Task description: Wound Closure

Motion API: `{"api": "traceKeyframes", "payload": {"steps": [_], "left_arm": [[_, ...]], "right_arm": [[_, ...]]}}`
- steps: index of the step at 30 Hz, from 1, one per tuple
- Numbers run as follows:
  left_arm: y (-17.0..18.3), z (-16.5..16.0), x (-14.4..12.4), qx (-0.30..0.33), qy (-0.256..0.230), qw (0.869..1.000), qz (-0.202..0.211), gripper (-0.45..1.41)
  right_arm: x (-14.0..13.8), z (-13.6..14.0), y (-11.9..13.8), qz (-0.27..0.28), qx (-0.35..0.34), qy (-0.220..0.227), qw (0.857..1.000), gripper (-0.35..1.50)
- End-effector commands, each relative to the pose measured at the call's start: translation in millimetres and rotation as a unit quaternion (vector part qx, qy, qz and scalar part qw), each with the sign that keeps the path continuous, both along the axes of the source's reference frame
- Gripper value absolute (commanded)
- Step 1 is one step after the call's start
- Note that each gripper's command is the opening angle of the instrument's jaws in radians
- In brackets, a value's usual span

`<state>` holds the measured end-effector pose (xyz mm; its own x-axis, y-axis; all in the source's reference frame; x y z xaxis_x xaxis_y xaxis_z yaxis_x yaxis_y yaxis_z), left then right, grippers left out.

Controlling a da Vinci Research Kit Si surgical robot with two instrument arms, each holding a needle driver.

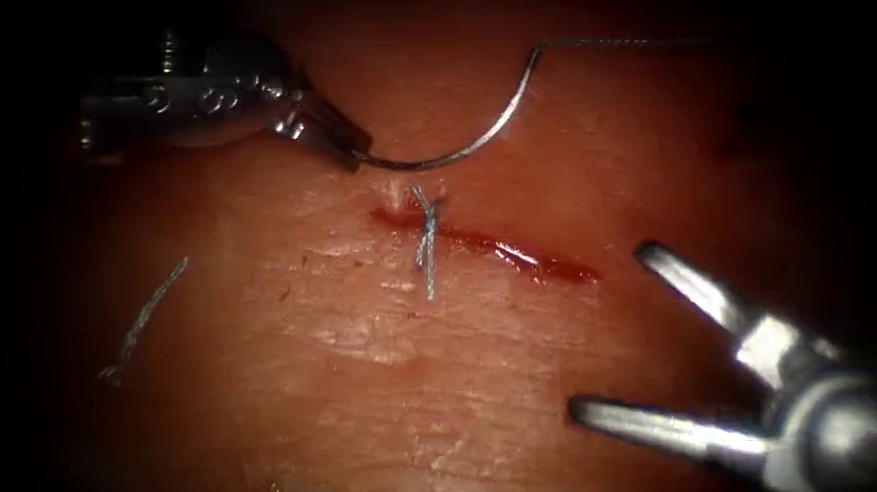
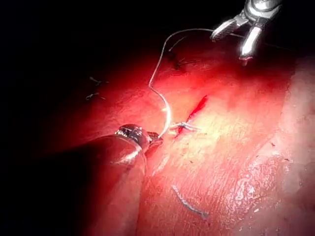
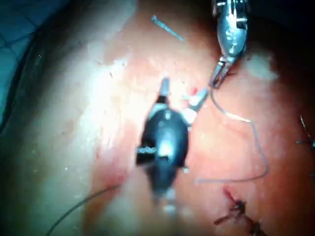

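Note:
My left tool is shut on the curved needle near its pointed end, just beyond the left end of the cut. The needle arcs to the right above the tissue and looks free of it. Thread trails right from its blunt end. A knotted stitch with short tails crosses the cut's left part. My right tool stands wide open to the lower right of the cut, holding nothing. In the left wrist view the left tool holds the needle. The right wrist view shows the open right tool.
A cut end of thread lies loose on the tissue far left of the cut. Red fluid lines the cut. In the right wrist view older dark stitches sit behind the right tool, and the left tool is near.

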<state>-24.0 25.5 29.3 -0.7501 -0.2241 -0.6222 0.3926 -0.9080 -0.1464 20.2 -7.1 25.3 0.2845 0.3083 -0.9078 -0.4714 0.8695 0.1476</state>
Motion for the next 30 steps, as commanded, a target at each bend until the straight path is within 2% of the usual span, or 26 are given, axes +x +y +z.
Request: {"api": "traceKeyframes", "payload": {"steps": [1, 4, 5, 9, 12, 15, 22, 30], "left_arm": [[0.2, 0.0, -0.5, -0.007, 0.002, 1.000, -0.008, -0.45], [-0.8, -1.4, -0.6, -0.018, 0.008, 0.999, -0.035, -0.45], [-1.5, -2.2, -0.8, -0.030, 0.002, 0.998, -0.049, -0.45], [-3.5, -3.7, -2.0, -0.081, -0.015, 0.993, -0.090, -0.45], [-3.9, -3.9, -2.5, -0.105, -0.017, 0.988, -0.112, -0.45], [-4.2, -4.1, -2.6, -0.126, -0.013, 0.984, -0.127, -0.45], [-5.8, -4.7, -2.1, -0.170, -0.005, 0.972, -0.164, -0.45], [-6.5, -5.2, -2.3, -0.186, -0.008, 0.969, -0.164, -0.45]], "right_arm": [[0.9, 1.3, 0.7, 0.010, 0.024, 0.009, 1.000, 0.83], [0.9, 2.6, 2.1, 0.032, 0.091, 0.034, 0.995, 0.88], [0.8, 3.5, 2.7, 0.044, 0.141, 0.059, 0.987, 0.88], [1.4, 5.4, 4.1, 0.045, 0.235, 0.105, 0.965, 0.91], [1.7, 6.2, 4.3, 0.038, 0.271, 0.109, 0.956, 0.88], [1.7, 6.8, 4.4, 0.041, 0.291, 0.109, 0.950, 0.88], [0.7, 8.1, 5.6, 0.064, 0.296, 0.095, 0.948, 0.89], [0.8, 9.7, 6.7, 0.077, 0.309, 0.086, 0.944, 0.91]]}}
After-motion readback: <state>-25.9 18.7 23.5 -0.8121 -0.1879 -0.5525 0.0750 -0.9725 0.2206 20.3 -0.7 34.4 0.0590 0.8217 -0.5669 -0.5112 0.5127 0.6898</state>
